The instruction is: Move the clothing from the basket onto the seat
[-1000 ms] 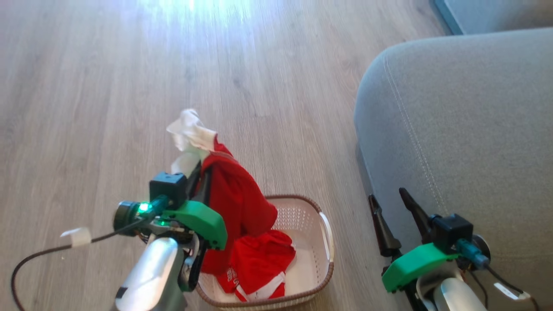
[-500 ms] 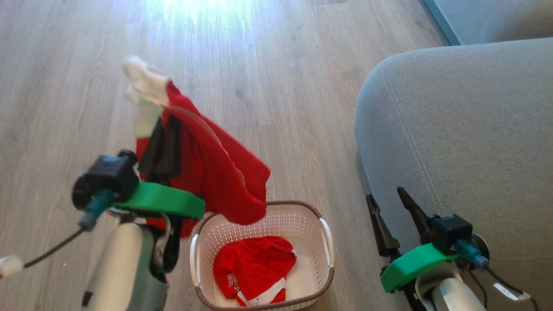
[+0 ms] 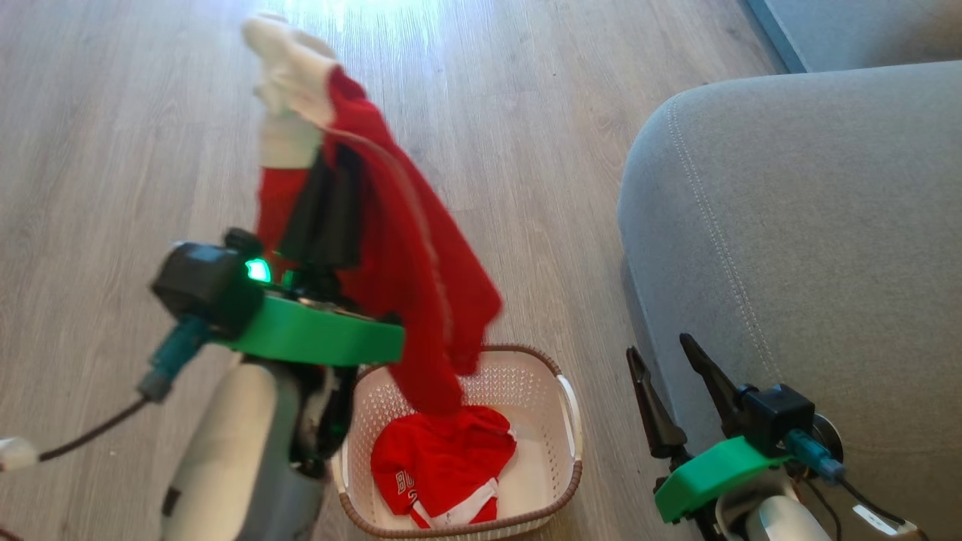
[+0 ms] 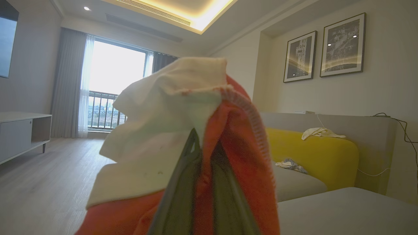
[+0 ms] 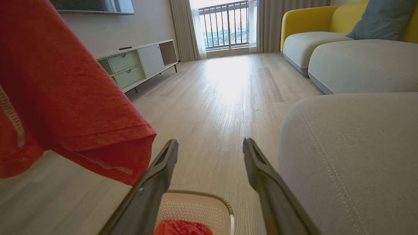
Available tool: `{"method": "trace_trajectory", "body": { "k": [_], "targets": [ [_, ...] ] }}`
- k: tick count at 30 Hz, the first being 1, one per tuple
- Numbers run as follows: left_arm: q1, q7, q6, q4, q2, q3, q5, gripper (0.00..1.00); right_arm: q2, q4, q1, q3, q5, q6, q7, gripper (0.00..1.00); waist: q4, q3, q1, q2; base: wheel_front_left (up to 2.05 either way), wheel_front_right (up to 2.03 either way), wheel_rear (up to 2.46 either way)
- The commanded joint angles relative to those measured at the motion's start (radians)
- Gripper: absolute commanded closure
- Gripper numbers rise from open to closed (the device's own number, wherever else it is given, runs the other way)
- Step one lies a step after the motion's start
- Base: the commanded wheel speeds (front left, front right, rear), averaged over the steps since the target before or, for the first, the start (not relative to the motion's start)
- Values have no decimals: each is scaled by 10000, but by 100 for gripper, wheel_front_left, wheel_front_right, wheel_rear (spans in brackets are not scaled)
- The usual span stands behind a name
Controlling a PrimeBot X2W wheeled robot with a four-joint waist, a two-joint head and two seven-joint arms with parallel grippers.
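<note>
At 3 o'clock from the basket [image 3: 562,398], the seat [image 3: 812,225] rises as a tall, rounded grey flank, and that height is your main hazard. If you swing across too low, the cloth will probably hit the side and slide to the floor instead of landing on top. The basket looks light. The red garment [image 3: 406,248] hangs at its 11 o'clock, with the hem trailing down over the rim. You cannot tell whether it touches, so a sideways pull could catch the braid and tip or drag the basket. The red jersey [image 3: 443,466] lies inside, right under that hem, and may be dragged along. Your left gripper [image 3: 334,188] is clamped on the garment near its white panel. Fabric is bunched over both fingers, so a fast swing could pull the pinch loose, or the cloth may cling when you let go. Your right gripper [image 3: 658,347] stands wide and empty at 4 o'clock from the basket, just beside the seat. It sits in the garment's likely path, and a trailing edge could snag on it.
</note>
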Motion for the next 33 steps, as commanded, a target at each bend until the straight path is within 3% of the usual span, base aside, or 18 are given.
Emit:
{"method": "trace_trajectory", "body": {
  "k": [1,8,33],
  "targets": [
    [-341,-49,41,-279,87,110,-74,100,-77,-350,-293,234,76,0,-94,0,9,1,1,0,0,0,0],
    [-265,-49,124,-135,86,-562,-245,100,-77,-351,-296,284,76,0,-94,0,18,5,1,0,0,0,0],
    [-187,-49,23,115,86,-600,-285,100,-77,-437,-346,348,118,0,-94,0,97,-105,1,0,0,0,0]
  ]
}}
